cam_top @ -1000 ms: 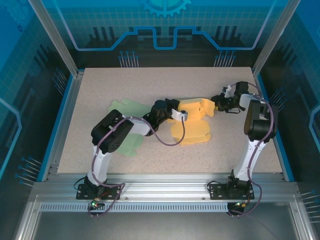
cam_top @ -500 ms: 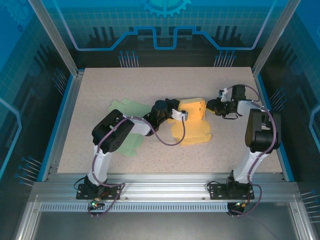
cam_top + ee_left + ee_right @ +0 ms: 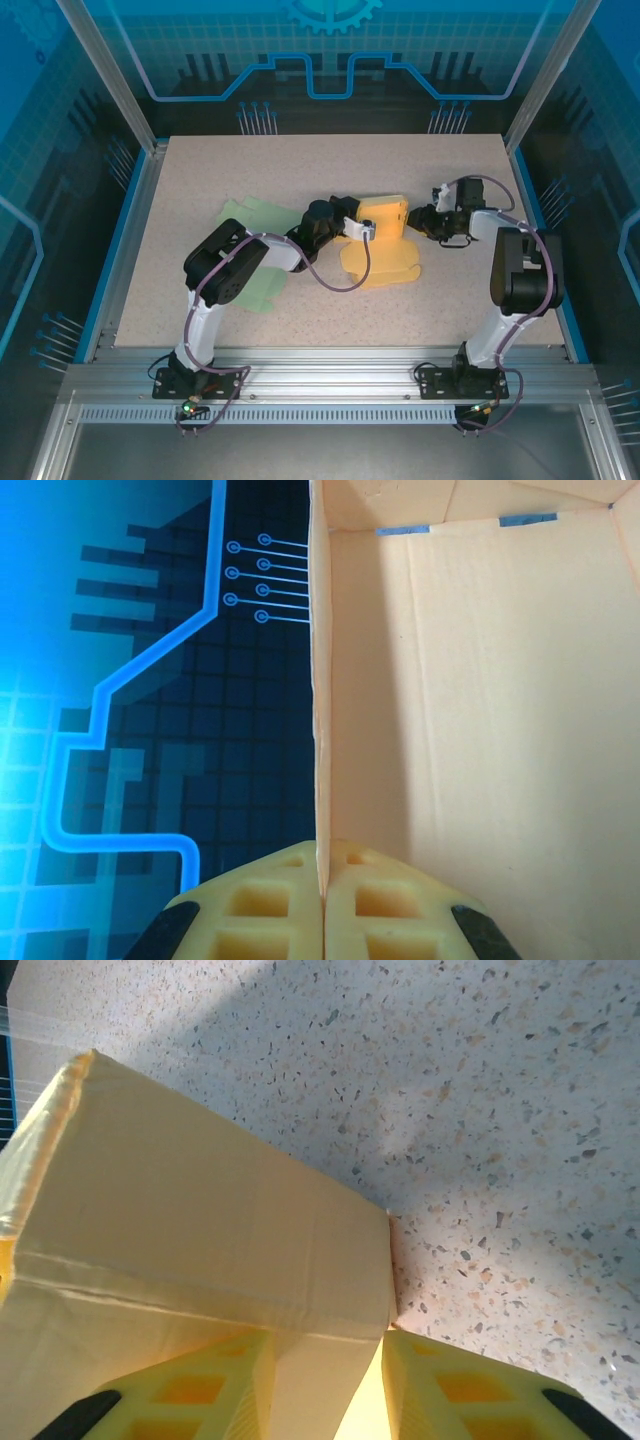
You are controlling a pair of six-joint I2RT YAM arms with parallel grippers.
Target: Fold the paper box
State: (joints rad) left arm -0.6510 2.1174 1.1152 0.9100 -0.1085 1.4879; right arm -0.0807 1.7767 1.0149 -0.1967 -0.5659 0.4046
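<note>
A yellow corrugated paper box [image 3: 385, 250] sits half-formed, one panel raised, near the middle of the speckled, stone-look table [image 3: 300, 170]. The left gripper [image 3: 322, 878] pinches a thin upright wall tight. The right gripper [image 3: 326, 1355] stands narrowly parted astride a creased flap.

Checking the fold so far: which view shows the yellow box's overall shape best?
The top view: most of the yellow box shows, one wall raised. The left wrist view gives a wall's inside close up; the right wrist view an outer corner.
</note>
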